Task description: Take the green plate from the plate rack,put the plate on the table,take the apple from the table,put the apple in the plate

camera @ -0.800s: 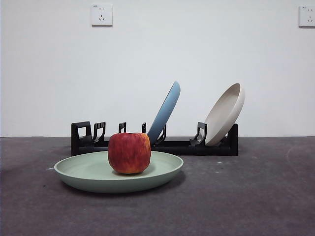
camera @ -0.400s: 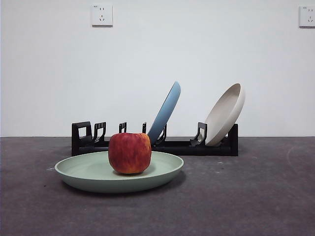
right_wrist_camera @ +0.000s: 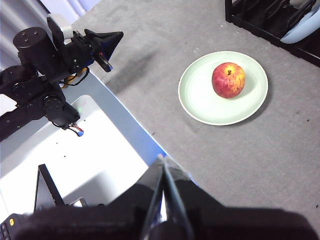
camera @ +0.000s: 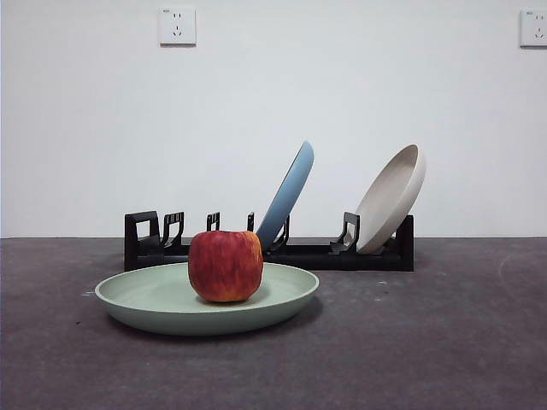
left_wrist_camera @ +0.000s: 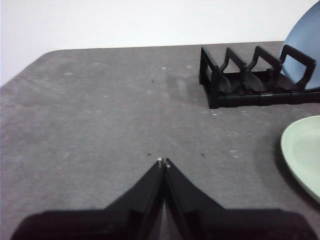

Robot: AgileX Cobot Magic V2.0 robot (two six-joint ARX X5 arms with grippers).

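Note:
The red apple (camera: 225,266) sits in the middle of the green plate (camera: 137,303), which lies flat on the dark grey table (camera: 444,342) in front of the black plate rack (camera: 325,254). From high above, the right wrist view shows the apple (right_wrist_camera: 228,80) in the plate (right_wrist_camera: 200,102). My right gripper (right_wrist_camera: 162,161) is shut and empty, well back from the plate. My left gripper (left_wrist_camera: 163,162) is shut over bare table, with the plate's rim (left_wrist_camera: 295,150) and the rack's end (left_wrist_camera: 220,80) off to one side. The left arm's gripper (right_wrist_camera: 107,42) also shows in the right wrist view.
A light blue plate (camera: 287,193) and a cream-white plate (camera: 391,198) lean in the rack. The table's edge (right_wrist_camera: 125,115) borders a white surface in the right wrist view. Two wall sockets (camera: 177,26) hang behind.

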